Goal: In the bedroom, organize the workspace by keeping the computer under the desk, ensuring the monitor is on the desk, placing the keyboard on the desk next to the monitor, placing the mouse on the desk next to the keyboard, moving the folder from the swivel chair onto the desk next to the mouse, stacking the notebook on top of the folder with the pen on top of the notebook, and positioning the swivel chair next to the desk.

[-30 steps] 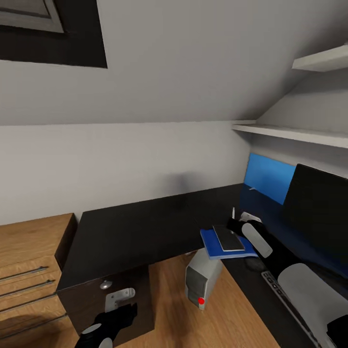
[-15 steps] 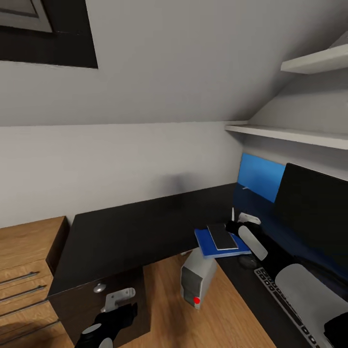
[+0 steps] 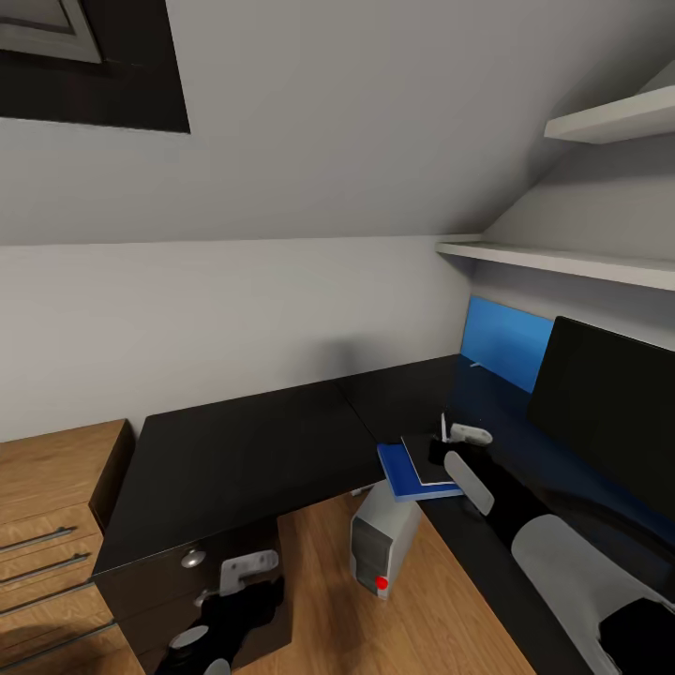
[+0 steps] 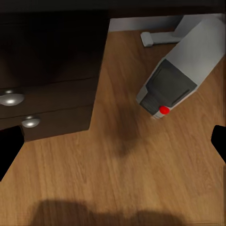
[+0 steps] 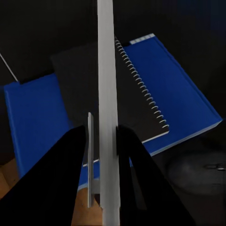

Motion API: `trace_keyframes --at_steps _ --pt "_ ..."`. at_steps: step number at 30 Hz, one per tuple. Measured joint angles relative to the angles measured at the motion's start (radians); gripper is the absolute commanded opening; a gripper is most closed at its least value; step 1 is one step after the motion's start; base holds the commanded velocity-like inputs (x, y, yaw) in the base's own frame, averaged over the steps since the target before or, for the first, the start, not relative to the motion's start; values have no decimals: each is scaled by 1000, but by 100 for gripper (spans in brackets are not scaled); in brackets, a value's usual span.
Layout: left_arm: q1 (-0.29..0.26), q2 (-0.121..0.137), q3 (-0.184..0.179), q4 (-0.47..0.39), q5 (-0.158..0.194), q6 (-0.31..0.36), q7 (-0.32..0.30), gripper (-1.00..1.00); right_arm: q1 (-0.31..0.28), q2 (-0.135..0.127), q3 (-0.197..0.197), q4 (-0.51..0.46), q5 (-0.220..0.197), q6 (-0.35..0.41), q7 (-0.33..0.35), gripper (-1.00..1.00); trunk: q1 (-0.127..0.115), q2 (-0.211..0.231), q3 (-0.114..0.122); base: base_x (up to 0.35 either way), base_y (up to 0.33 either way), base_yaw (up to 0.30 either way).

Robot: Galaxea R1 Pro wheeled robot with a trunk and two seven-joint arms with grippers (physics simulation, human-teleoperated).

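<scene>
You're on the pen step: right gripper [image 5: 102,155] is clamped on the pen [image 5: 107,108], held upright over the notebook [image 5: 101,96], which already lies on the folder [image 5: 186,101] at the worktop [image 3: 234,450] corner. My read: next you lower, tip the pen flat onto the notebook and let go gently so it doesn't roll off. Computer [image 3: 382,536] sits tilted on the floor just below the folder's overhang. Monitor [image 3: 609,412] is up, cut off at the frame edge. Left gripper [image 4: 113,146] hangs wide open near the drawers [image 4: 47,103], empty. Your right arm blocks the worktop nearer you. A dark blob beside the folder may be the mouse; can't confirm.
</scene>
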Motion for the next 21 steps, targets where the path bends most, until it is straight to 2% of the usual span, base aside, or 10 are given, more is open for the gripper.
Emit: trace_keyframes --at_steps 3,8,16,21 --pt "0 0 -19 -1 0 -10 1 100 0 2 0 20 7 -1 5 -100 0 0 0 0 0 0" --pt "0 1 -32 -1 0 -15 1 100 -1 3 -1 34 13 -1 28 -100 0 0 0 0 0 0" --pt "0 0 -36 -2 0 -18 1 100 -1 4 -1 39 14 -1 42 -100 0 0 0 0 0 0" --pt "0 0 -38 -2 0 -18 2 100 -2 4 -2 74 14 -1 63 -100 0 0 0 0 0 0"
